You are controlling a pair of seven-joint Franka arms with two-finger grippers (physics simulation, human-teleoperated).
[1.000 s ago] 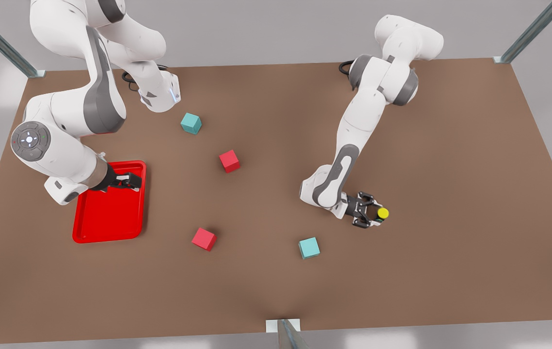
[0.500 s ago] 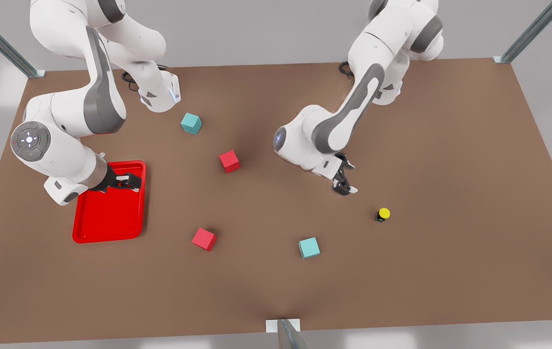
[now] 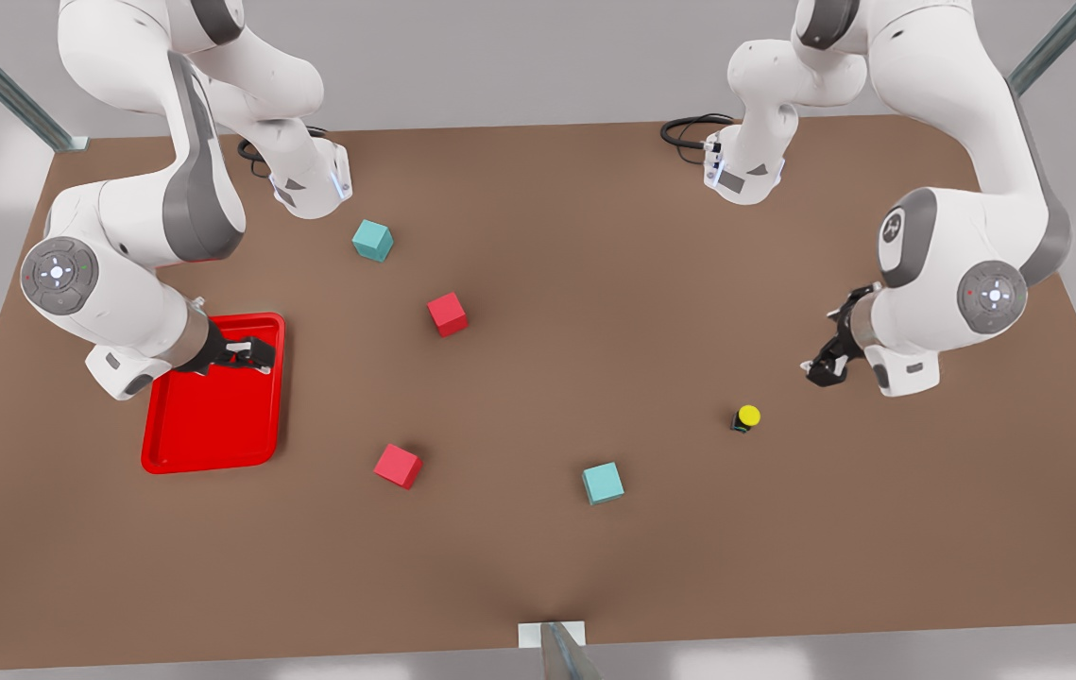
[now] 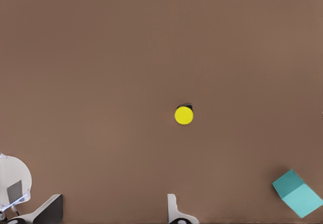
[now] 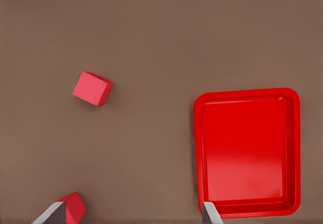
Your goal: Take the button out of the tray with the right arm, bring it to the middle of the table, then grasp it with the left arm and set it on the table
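Button (image 3: 746, 416) stands alone on the table (image 3: 538, 548), well apart from the tray (image 3: 213, 430). At its 2 o'clock in the front view, the left gripper (image 3: 826, 364) hovers with fingers spread, holding nothing. The right gripper (image 3: 249, 354) waits above the tray, fingers parted and unladen.

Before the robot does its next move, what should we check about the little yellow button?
1. Button out of the tray: ok, it sits on the table.
2. Button upright, yellow cap up: ok.
3. Left end effector apart from the button: ok, open beside it.
4. Right end effector holding nothing: ok, open over the tray.
5. Nearest teal cube not touching the button: ok.
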